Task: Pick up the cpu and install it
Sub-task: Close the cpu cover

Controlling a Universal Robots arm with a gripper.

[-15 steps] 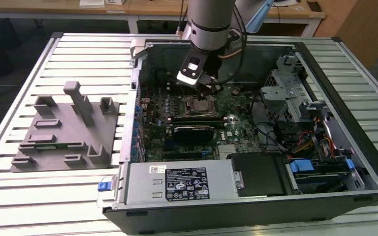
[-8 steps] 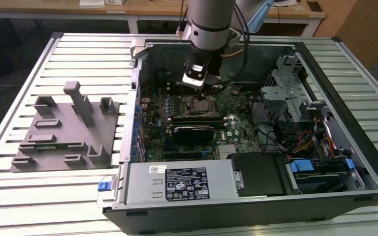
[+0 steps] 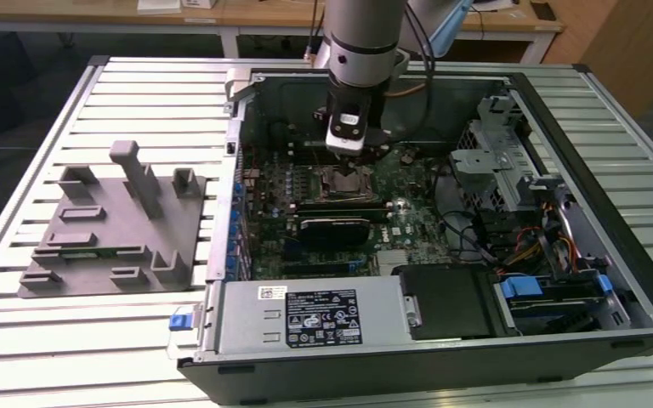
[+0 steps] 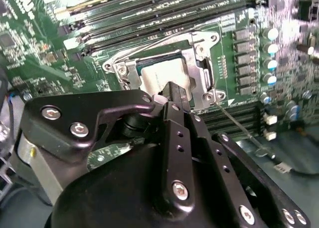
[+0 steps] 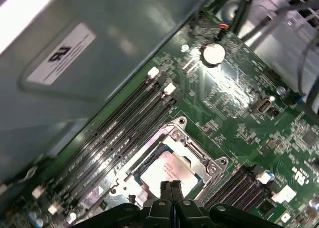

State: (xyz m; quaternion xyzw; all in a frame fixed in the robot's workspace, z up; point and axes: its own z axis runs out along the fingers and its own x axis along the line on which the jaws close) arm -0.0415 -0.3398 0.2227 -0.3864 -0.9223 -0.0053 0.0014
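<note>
The jaws of the black gripper [image 5: 171, 186] are pressed together with nothing visible between them. Their tips stand over the near edge of the small, flat, square cpu with a pale silver-grey metal top [image 5: 167, 170]; whether they touch it cannot be told. In both wrist views the cpu [image 4: 160, 76] lies flat inside the square silver metal socket frame [image 5: 201, 155], apart from the jaws' grip. In the second wrist view a thin wire lever [image 4: 240, 126] runs out from one corner of the frame [image 4: 200, 52]. Rows of long black memory slots [image 5: 122, 134] lie just beside the socket on the green motherboard [image 5: 239, 106], and a round silver coin cell [image 5: 214, 53] sits farther off.

In the exterior view the arm reaches down into the open black computer case [image 3: 644, 285], with the gripper [image 3: 347, 151] just above the socket. A black rectangular module with a glossy top [image 3: 332, 229] lies near the socket, and a grey metal power supply box [image 3: 303, 316] fills the case's near corner. The case rests on a slatted aluminium bench [image 3: 31, 127]. A grey moulded fixture [image 3: 111, 234] stands on the bench at the exterior view's left, well apart from the gripper.
</note>
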